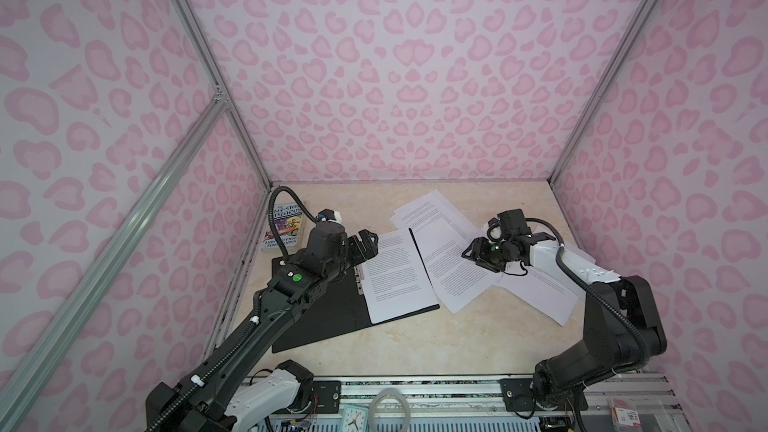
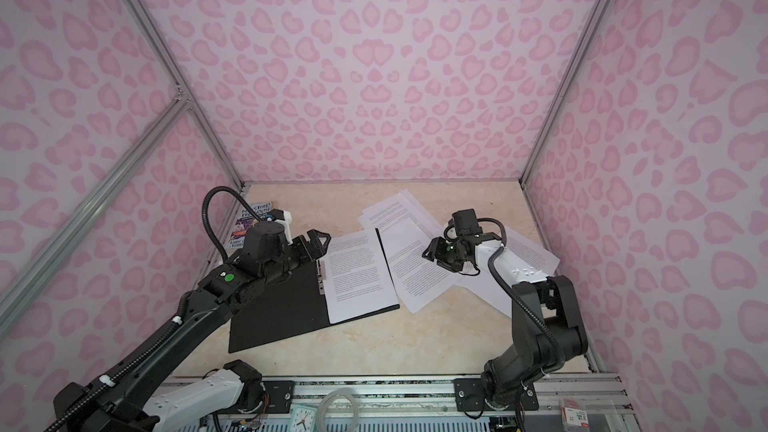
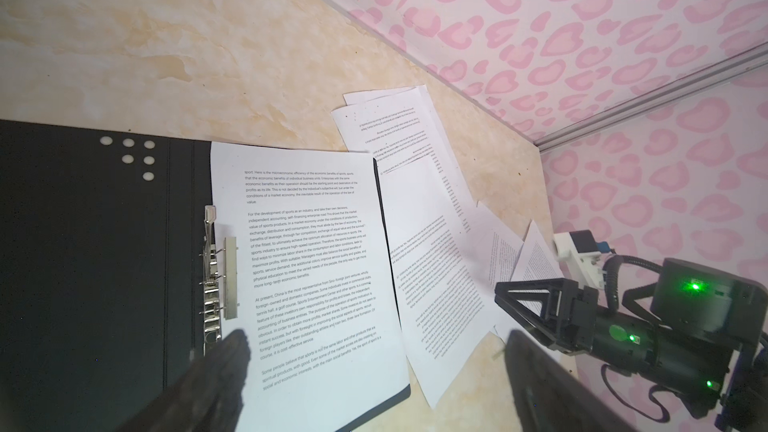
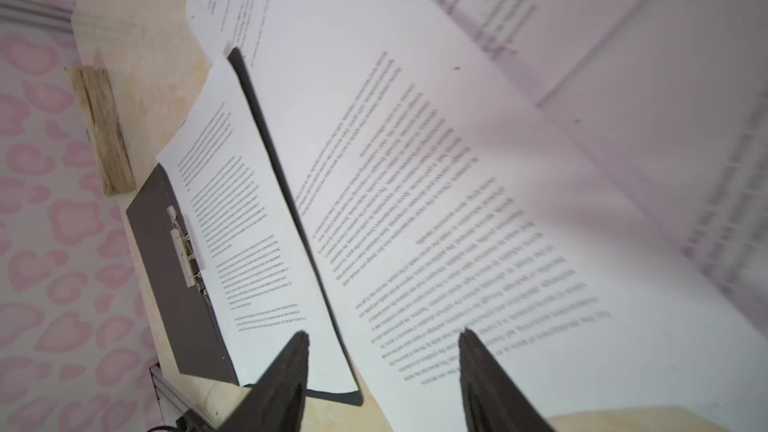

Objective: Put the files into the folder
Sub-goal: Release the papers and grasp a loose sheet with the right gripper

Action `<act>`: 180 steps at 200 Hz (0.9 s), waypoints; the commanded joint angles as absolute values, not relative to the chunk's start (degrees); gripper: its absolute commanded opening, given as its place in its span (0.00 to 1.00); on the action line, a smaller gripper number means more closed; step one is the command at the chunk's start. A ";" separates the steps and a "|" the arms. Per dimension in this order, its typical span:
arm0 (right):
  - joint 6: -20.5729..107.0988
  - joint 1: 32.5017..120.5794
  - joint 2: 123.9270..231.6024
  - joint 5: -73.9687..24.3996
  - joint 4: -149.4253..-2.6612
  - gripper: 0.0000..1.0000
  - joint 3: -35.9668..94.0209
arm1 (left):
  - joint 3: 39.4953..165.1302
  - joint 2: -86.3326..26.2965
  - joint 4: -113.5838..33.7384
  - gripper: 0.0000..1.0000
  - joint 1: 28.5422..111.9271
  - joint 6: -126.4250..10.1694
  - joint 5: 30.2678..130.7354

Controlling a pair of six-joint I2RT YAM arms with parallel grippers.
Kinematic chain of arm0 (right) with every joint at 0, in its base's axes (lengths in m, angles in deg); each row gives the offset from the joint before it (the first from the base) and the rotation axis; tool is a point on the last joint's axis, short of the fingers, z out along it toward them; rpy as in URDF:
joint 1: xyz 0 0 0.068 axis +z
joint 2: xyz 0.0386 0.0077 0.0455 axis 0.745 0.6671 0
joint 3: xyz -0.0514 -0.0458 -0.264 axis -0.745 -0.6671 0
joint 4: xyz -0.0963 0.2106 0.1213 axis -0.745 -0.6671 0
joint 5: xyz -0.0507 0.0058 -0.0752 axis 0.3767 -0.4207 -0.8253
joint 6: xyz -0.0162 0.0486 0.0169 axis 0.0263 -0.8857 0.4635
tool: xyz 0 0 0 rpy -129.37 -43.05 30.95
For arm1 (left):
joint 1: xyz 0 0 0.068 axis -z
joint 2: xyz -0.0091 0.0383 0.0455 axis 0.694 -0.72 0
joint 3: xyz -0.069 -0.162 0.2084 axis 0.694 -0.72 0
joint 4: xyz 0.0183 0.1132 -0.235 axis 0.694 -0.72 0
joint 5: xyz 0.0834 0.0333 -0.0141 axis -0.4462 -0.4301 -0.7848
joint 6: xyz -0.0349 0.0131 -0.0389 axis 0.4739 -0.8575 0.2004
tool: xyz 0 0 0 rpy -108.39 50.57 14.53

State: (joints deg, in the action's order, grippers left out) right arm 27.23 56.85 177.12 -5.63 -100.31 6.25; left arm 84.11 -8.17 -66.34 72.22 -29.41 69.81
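Note:
The folder (image 1: pixel 316 317) (image 2: pixel 274 317) lies spread flat at the left of the table, black inside up, with its metal clip strip (image 3: pixel 216 276) along the middle fold. One printed sheet (image 1: pixel 395 276) (image 3: pixel 311 263) rests on its right half. The other files (image 1: pixel 453 280) (image 2: pixel 415 276) (image 4: pixel 457 160) lie scattered and overlapping just right of the folder. My left gripper (image 1: pixel 368 245) (image 3: pixel 376 338) hovers open over the far end of the sheet in the folder, holding nothing. My right gripper (image 1: pixel 467 254) (image 4: pixel 382 332) hangs open above the loose files, nothing between its fingers.
A colourful Treehouse book (image 1: pixel 284 226) (image 2: pixel 253 222) lies at the far left against the pink wall. Pink patterned walls with aluminium posts close in three sides. A metal rail with a small clock (image 1: pixel 353 417) runs along the front edge.

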 commanded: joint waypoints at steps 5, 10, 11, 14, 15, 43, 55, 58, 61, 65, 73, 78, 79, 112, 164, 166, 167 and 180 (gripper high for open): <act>25.02 53.68 172.34 -9.06 -96.35 0.58 1.48 | 84.39 -8.17 -64.36 0.97 72.16 -29.89 70.92; 24.88 52.74 171.29 -9.17 -95.96 0.59 0.10 | 84.40 -8.25 -64.28 0.97 72.16 -29.92 71.04; 24.86 52.56 171.14 -9.22 -95.88 0.59 -0.16 | 84.43 -8.25 -64.23 0.97 72.16 -29.92 71.04; 24.78 52.10 170.69 -9.18 -95.54 0.59 -0.96 | 84.43 -8.30 -64.19 0.97 72.16 -29.91 71.12; 24.76 51.93 170.54 -9.13 -95.44 0.59 -1.21 | 84.44 -8.32 -64.18 0.97 72.16 -29.91 71.12; 24.30 47.56 168.05 -7.82 -92.19 0.59 -7.35 | 84.54 -8.77 -63.92 0.98 72.16 -29.84 71.60; 24.67 46.54 167.09 -8.41 -91.77 0.59 -8.76 | 84.54 -8.96 -63.83 0.98 72.16 -29.76 71.88; 24.77 46.33 166.84 -8.57 -91.63 0.59 -9.05 | 84.62 -9.04 -63.83 0.98 72.16 -29.76 72.04; 24.79 46.19 166.58 -8.70 -91.39 0.59 -9.42 | 84.63 -9.11 -63.79 0.98 72.16 -29.74 72.05; 24.88 45.95 166.37 -8.69 -90.94 0.60 -9.88 | 84.63 -9.13 -63.76 0.98 72.16 -29.73 72.09; 24.75 45.42 166.30 -8.13 -89.47 0.60 -10.82 | 84.63 -9.22 -63.74 0.98 72.16 -29.67 72.21; 24.62 45.12 166.54 -7.59 -88.63 0.60 -11.27 | 84.63 -9.31 -63.67 0.98 72.16 -29.61 72.20; 24.56 45.06 166.62 -7.46 -88.47 0.60 -11.34 | 84.63 -9.31 -63.66 0.98 72.16 -29.54 72.28; 23.71 44.50 169.60 -4.44 -83.56 0.60 -13.18 | 84.80 -9.83 -63.65 0.99 72.16 -29.15 72.99; 22.65 44.55 172.26 -1.28 -77.08 0.59 -14.57 | 84.82 -9.60 -63.92 0.99 72.16 -28.88 73.34; 22.64 44.55 172.37 -1.20 -76.94 0.59 -14.57 | 84.81 -9.58 -63.92 1.00 72.16 -28.86 73.33; 22.64 44.55 172.43 -1.14 -76.83 0.58 -14.61 | 84.81 -9.58 -63.92 0.99 72.16 -28.86 73.33; 22.51 44.60 173.38 -0.13 -75.53 0.58 -14.73 | 84.72 -9.53 -63.83 0.99 72.16 -28.62 73.39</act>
State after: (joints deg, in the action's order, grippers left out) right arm 23.03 44.52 172.05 -2.65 -80.05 -14.38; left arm 84.44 -9.76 -66.08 72.17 -29.33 72.87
